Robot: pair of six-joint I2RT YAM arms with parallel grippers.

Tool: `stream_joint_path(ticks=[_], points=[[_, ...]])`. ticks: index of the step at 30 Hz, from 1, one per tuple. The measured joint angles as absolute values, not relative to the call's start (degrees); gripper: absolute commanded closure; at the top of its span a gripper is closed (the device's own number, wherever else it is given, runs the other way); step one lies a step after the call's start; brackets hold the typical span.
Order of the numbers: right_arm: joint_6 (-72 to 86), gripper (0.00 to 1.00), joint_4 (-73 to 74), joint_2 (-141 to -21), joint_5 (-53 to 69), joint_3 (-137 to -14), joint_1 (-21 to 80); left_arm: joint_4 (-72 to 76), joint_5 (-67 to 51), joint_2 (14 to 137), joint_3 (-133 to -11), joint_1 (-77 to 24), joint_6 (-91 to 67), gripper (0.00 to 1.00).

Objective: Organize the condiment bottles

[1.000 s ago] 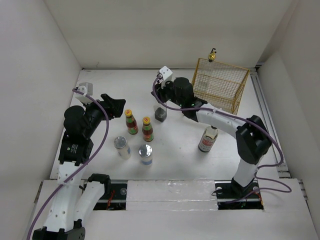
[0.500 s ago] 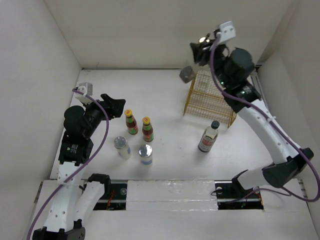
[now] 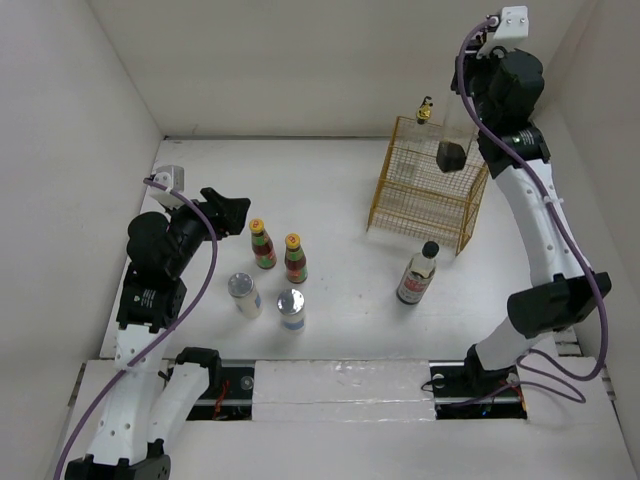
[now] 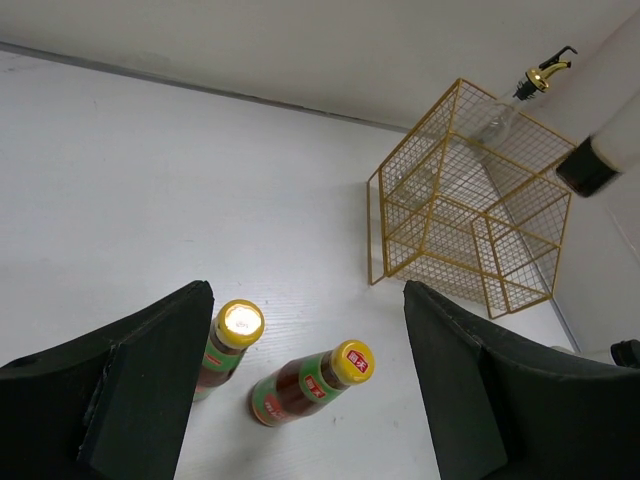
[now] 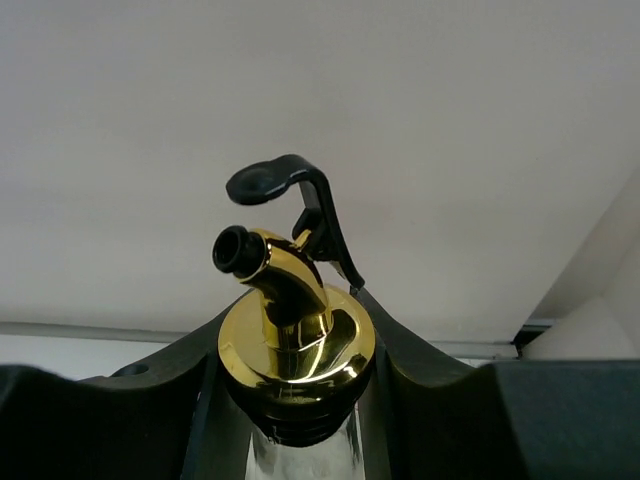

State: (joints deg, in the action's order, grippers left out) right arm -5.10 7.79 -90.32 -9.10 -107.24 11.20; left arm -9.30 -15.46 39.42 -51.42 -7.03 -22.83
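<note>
So, early days by my read. One gold-spout cruet (image 3: 426,108) looks parked in the far corner of the yellow wire basket (image 3: 425,195). The right jaws are clamped on the second cruet (image 5: 290,330) at its neck, dangling it above the basket in the upper right of the top view.

Left to go: two red-sauce bottles (image 3: 263,245) (image 3: 295,258), two silver-lidded jars (image 3: 243,293) (image 3: 291,308) and the black-capped bottle (image 3: 418,273), all standing on the desk (image 3: 340,190). The left jaws are spread wide, gripping nothing, above the sauce bottles.

Room-wise, the basket sits close to the back and right walls, and the black-capped bottle is just beside its near corner. The bare desk mid-frame is the easy lane.
</note>
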Motion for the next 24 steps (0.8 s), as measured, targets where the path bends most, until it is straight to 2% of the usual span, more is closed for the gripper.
stream_joint_path(ticks=[16, 24], points=[[-0.99, 1.0, 9.34, -97.62, -15.64, -111.07, 8.14, -9.3, -15.4, 39.24, -51.42, -7.03, -22.83, 0.27], [2.24, 1.0, 1.67, -96.84, -18.87, -104.01, 7.7, -9.28, -15.35, 39.27, -51.42, -7.03, -22.83, 0.27]])
